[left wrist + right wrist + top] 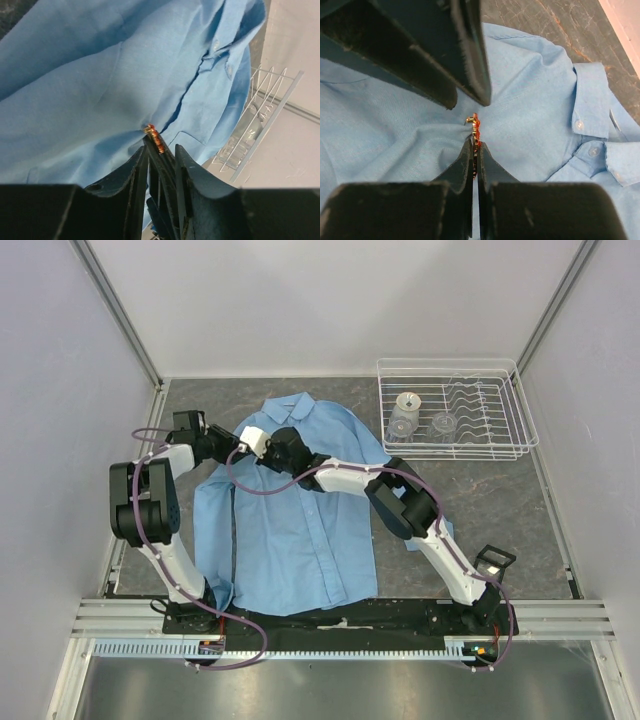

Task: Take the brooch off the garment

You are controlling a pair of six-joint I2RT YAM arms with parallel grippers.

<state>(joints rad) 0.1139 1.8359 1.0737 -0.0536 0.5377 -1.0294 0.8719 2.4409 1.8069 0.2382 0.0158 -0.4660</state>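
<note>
From above we see the shirt point(300, 540) spread on the table point(480, 510). At the left wrist, the brooch point(155, 138) sits on puckered cloth at the tips of the left fingers point(131, 185); we cannot tell whether they grip anything. At the right wrist, the right fingers point(464, 172) are pinched together on the brooch.

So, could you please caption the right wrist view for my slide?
Right gripper pinching the orange-red brooch on the blue shirt.

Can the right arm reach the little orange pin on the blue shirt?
Probably yes: the right end effector looks pinched shut on the brooch, and the left end effector close by leaves its way free.
</note>
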